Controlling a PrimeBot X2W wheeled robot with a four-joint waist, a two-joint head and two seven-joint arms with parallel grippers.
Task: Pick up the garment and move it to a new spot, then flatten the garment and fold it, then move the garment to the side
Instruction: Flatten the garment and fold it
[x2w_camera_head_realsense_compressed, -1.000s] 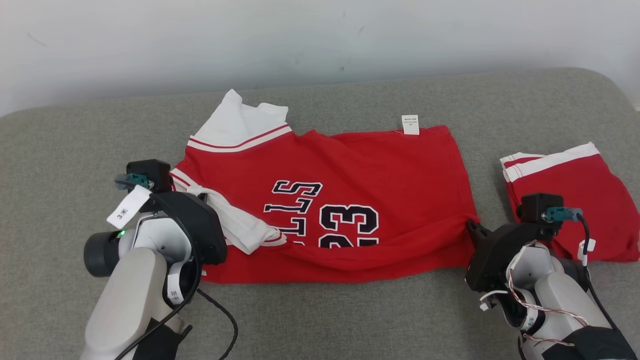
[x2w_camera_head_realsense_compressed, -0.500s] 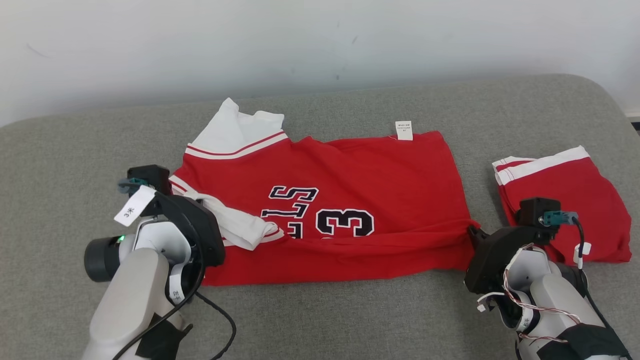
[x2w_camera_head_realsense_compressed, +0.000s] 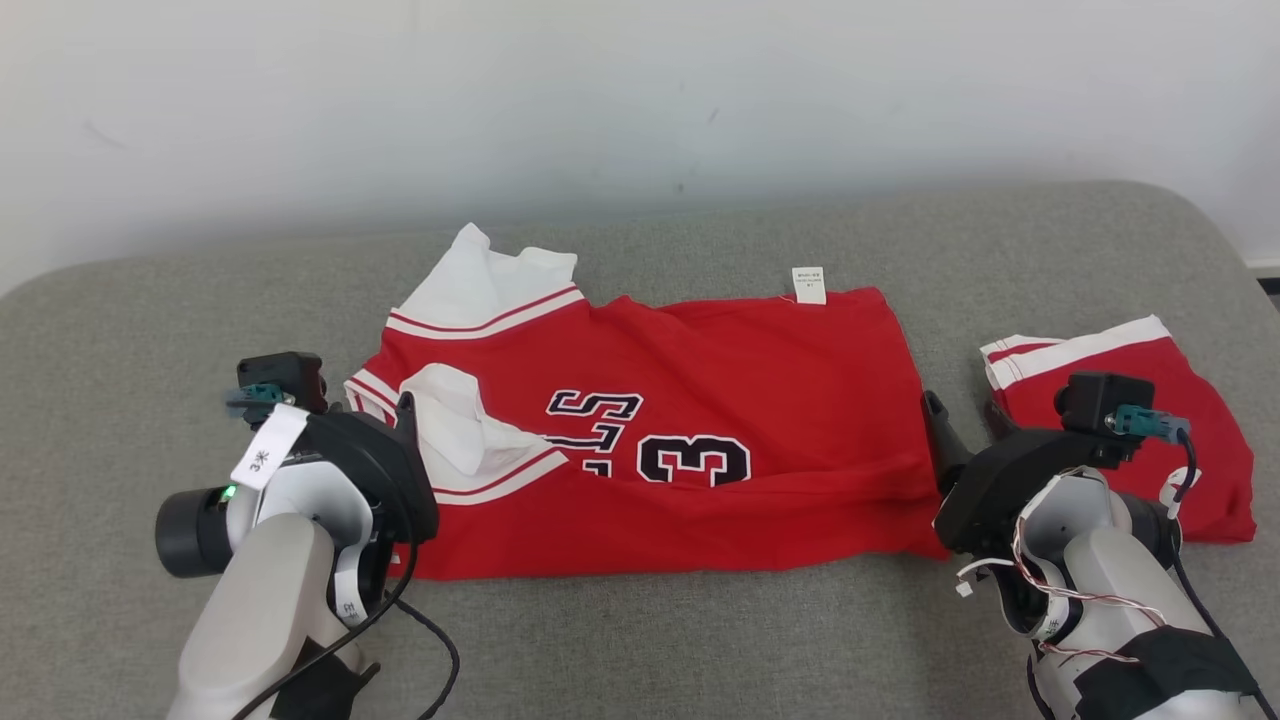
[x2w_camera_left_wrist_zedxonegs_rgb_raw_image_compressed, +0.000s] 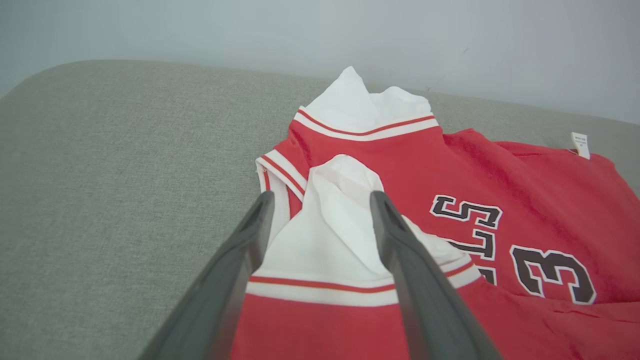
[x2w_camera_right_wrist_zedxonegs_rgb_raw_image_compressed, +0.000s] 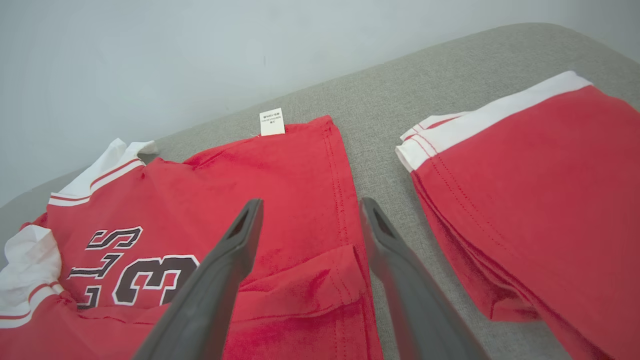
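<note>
on grey cushion (x2w_camera_head_realsense_compressed: 640, 640) by pale wall (x2w_camera_head_realsense_compressed: 640, 90) | jersey (x2w_camera_head_realsense_compressed: 760, 380) | left tool (x2w_camera_left_wrist_zedxonegs_rgb_raw_image_compressed: 321, 196) spread | right tool (x2w_camera_right_wrist_zedxonegs_rgb_raw_image_compressed: 311, 201) spread

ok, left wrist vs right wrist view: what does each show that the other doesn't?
Left wrist adds: the left gripper, open, its fingers either side of the folded-over white sleeve.
Right wrist adds: the right gripper, open over the hem corner of the red jersey, and a folded red garment lying apart to its right.
Both share: that jersey, its 3, the care label, the grey cushion and the pale wall.
</note>
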